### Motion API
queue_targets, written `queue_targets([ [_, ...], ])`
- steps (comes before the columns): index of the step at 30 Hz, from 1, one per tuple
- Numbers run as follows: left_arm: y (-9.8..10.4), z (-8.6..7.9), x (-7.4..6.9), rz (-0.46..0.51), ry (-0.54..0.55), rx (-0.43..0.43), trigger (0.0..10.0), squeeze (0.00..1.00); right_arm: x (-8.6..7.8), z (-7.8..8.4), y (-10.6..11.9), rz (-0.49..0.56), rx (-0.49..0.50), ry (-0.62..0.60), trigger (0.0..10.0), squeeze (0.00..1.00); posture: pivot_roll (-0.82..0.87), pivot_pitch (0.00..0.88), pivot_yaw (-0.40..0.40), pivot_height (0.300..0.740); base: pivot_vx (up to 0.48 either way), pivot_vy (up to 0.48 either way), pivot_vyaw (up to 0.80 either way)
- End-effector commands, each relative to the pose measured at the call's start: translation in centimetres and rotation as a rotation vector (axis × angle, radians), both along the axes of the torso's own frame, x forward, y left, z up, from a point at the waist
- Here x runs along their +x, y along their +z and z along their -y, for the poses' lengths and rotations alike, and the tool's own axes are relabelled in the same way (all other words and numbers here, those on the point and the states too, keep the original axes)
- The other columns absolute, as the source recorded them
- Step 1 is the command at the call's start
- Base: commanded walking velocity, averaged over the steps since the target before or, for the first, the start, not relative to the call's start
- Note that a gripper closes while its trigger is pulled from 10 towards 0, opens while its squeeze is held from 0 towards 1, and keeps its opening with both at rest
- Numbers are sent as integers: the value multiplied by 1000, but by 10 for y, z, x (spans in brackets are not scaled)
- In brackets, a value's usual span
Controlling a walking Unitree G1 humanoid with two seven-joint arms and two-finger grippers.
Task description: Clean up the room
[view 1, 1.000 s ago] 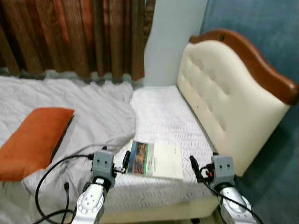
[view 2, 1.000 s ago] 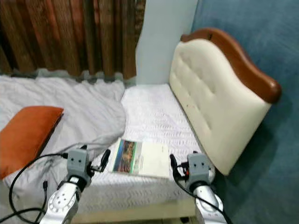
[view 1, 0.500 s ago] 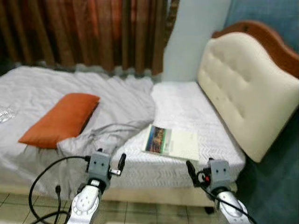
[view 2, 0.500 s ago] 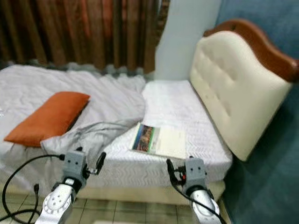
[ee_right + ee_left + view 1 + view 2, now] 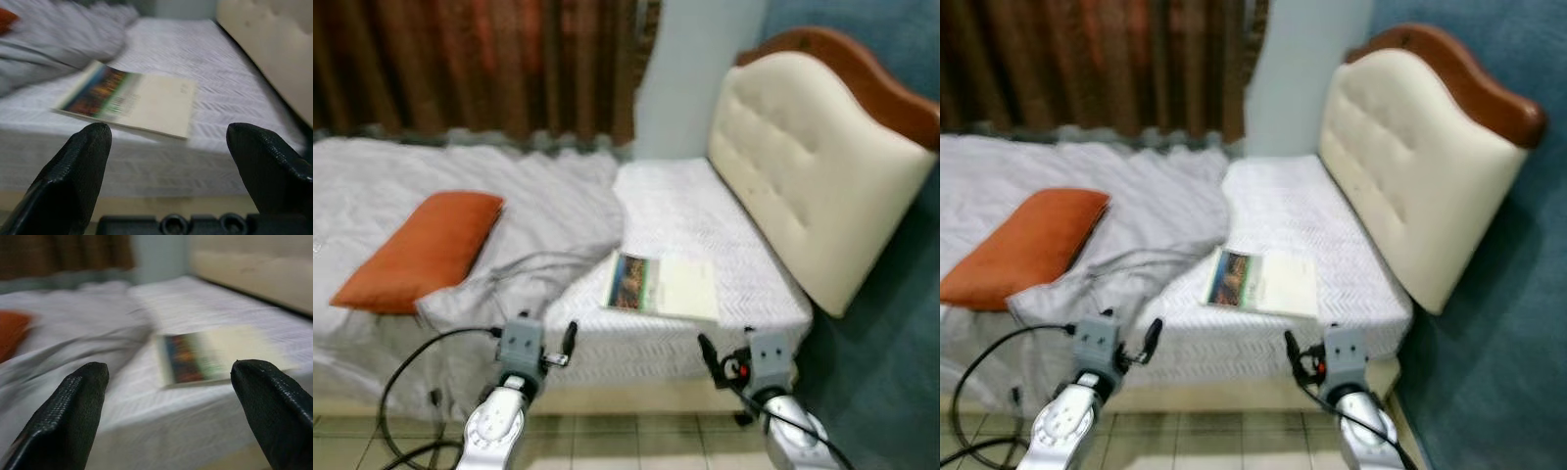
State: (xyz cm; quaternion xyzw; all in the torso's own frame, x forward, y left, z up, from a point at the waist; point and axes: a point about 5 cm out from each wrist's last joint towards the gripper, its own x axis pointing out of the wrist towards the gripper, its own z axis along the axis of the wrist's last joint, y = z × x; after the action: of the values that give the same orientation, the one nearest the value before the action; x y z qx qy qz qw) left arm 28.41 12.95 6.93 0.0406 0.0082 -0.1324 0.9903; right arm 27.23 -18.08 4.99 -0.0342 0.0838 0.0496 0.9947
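Note:
A book [image 5: 663, 286] with a colourful cover lies flat near the front edge of the white mattress [image 5: 685, 211]; it also shows in the wrist views as the book [image 5: 215, 357] and the book [image 5: 132, 100]. An orange pillow [image 5: 421, 250] rests on the crumpled grey blanket [image 5: 524, 230] to the left. My left gripper [image 5: 570, 340] and right gripper [image 5: 703, 350] are both open and empty, held low in front of the bed's edge, short of the book.
A cream padded headboard [image 5: 813, 157] with a brown wooden rim stands at the right. Brown curtains [image 5: 480, 64] hang behind the bed. A blue wall [image 5: 891, 323] is on the right. Tiled floor [image 5: 636, 446] lies below, and a black cable [image 5: 406, 392] loops by my left arm.
The camera has drawn back from the bed, so more floor shows and the book looks farther away. Both grippers stay open and empty.

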Motion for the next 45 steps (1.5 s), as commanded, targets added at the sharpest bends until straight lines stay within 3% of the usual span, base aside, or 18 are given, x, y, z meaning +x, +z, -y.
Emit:
queue_targets([
  [1, 3, -10, 4, 13, 8, 28, 10000, 0, 7, -8, 8, 39, 17, 26, 10000, 0, -17, 0, -83, 650, 461, 0, 0],
  [22, 4, -10, 6, 22, -4, 23, 10000, 0, 16, -17, 5, 17, 34, 58, 10000, 0, -12, 0, -83, 650, 461, 0, 0],
  [28, 8, -10, 7, 39, -18, 64, 10000, 0, 23, -18, -12, -117, 85, 21, 10000, 0, 2, 10, -69, 650, 306, 0, 0],
  [29, 14, -11, 6, 57, -33, 68, 10000, 0, 24, -17, -23, -191, 114, -20, 10000, 0, 28, 62, -62, 650, 0, 0, 0],
  [30, 14, -11, 6, 57, -33, 68, 10000, 0, 24, -17, -23, -191, 114, -20, 10000, 0, 28, 62, -62, 650, 0, 0, 0],
  [32, 41, -10, 1, 111, -115, 58, 10000, 0, 23, -17, -36, -284, 158, -89, 10000, 0, 60, 186, -24, 650, 0, 0, 0],
  [34, 51, -8, -2, 132, -163, 54, 10000, 0, 24, -18, -38, -297, 178, -107, 10000, 0, 60, 186, -24, 650, 0, 0, 0],
  [35, 51, -8, -2, 132, -163, 54, 10000, 0, 24, -18, -38, -297, 178, -107, 10000, 0, 60, 186, -24, 650, 0, 0, 0],
  [37, 64, -1, -14, 149, -272, 71, 10000, 0, 31, -23, -37, -291, 201, -133, 10000, 0, 100, 307, -17, 650, 0, 0, 0],
  [38, 66, 1, -19, 151, -300, 86, 10000, 0, 34, -25, -35, -288, 206, -143, 10000, 0, 108, 327, -15, 650, 0, 0, 0],
  [39, 66, 1, -19, 151, -300, 86, 10000, 0, 34, -25, -35, -288, 206, -143, 10000, 0, 108, 327, -15, 650, 0, 0, 0],
  [40, 69, -2, -32, 145, -302, 114, 10000, 0, 43, -29, -29, -270, 207, -153, 10000, 0, 141, 409, -11, 650, 0, 0, 0],
  [42, 70, -5, -36, 142, -296, 122, 10000, 0, 46, -30, -26, -260, 204, -156, 10000, 0, 141, 409, -11, 650, 0, 0, 0],
  [43, 76, -11, -50, 122, -273, 129, 10000, 0, 54, -30, -16, -221, 185, -168, 10000, 0, 178, 474, -10, 650, 0, 0, 0],
  [44, 76, -11, -50, 122, -273, 129, 10000, 0, 54, -30, -16, -221, 185, -168, 10000, 0, 178, 474, -10, 650, 0, 0, 0],
  [45, 79, -17, -61, 94, -253, 124, 10000, 0, 61, -29, -9, -196, 171, -178, 10000, 0, 188, 493, -10, 650, 0, 0, 0],
])
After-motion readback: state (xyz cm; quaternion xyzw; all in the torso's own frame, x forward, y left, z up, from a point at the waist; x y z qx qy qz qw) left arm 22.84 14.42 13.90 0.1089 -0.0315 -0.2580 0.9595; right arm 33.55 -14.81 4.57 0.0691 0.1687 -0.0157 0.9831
